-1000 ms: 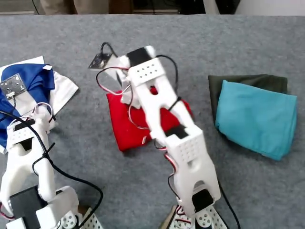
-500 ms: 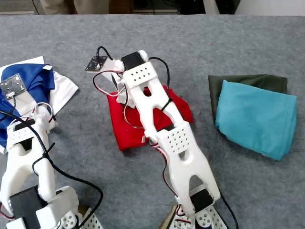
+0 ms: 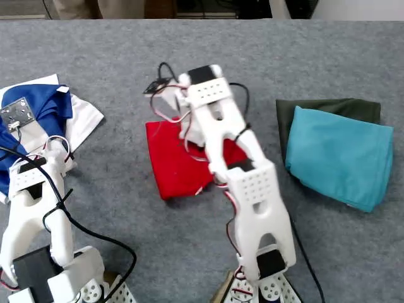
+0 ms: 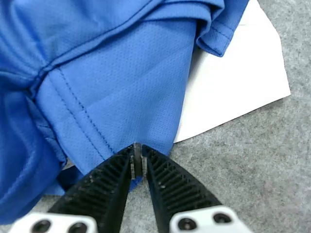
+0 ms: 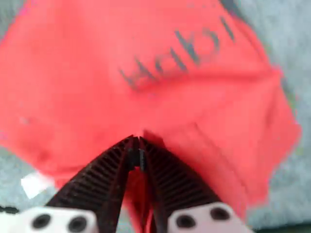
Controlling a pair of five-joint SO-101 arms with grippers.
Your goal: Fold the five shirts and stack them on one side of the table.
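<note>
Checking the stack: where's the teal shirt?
High view: the folded teal shirt lies on the dark green shirt at the table's right side, right of the red shirt.

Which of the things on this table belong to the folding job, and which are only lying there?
Job: red shirt, blue shirt, white shirt, teal shirt, dark green shirt.
Not the job: grey table cover, black cable.

Grey table (image 3: pixel 328 57) (felt-like, fuzzy cover), a dark gap (image 3: pixel 214 7) beyond its far edge.
</note>
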